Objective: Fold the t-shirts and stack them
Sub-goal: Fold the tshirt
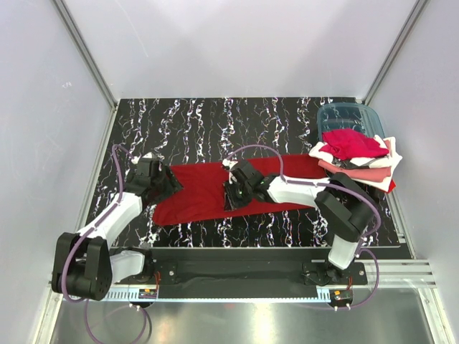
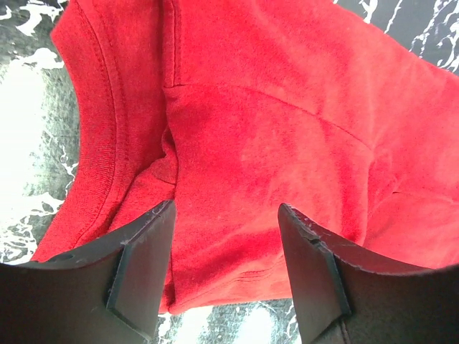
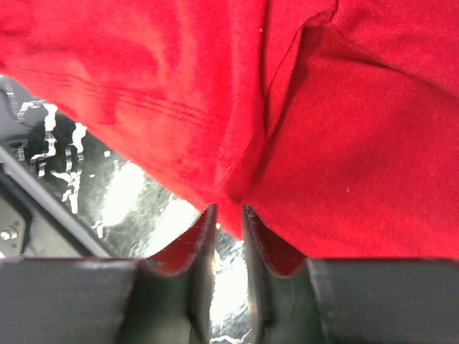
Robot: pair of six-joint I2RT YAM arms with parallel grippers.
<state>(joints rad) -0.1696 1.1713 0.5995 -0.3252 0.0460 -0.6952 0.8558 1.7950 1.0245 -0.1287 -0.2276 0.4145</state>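
A large deep red t-shirt (image 1: 201, 188) (image 2: 272, 129) (image 3: 337, 150) lies spread flat across the middle of the table. My left gripper (image 1: 166, 183) (image 2: 226, 209) is open over its left end near the collar, with cloth lying under the gap between its fingers. My right gripper (image 1: 231, 195) (image 3: 229, 209) is at the shirt's near edge in the middle. Its jaws stand slightly apart, and the red cloth lies just beyond the tips. Other t-shirts (image 1: 355, 154), red, pink and white, are piled at the right.
A teal translucent bin (image 1: 343, 115) lies behind the pile at the back right. The black marbled tabletop (image 1: 215, 118) shows behind and in front of the red shirt. Grey walls enclose the table on three sides.
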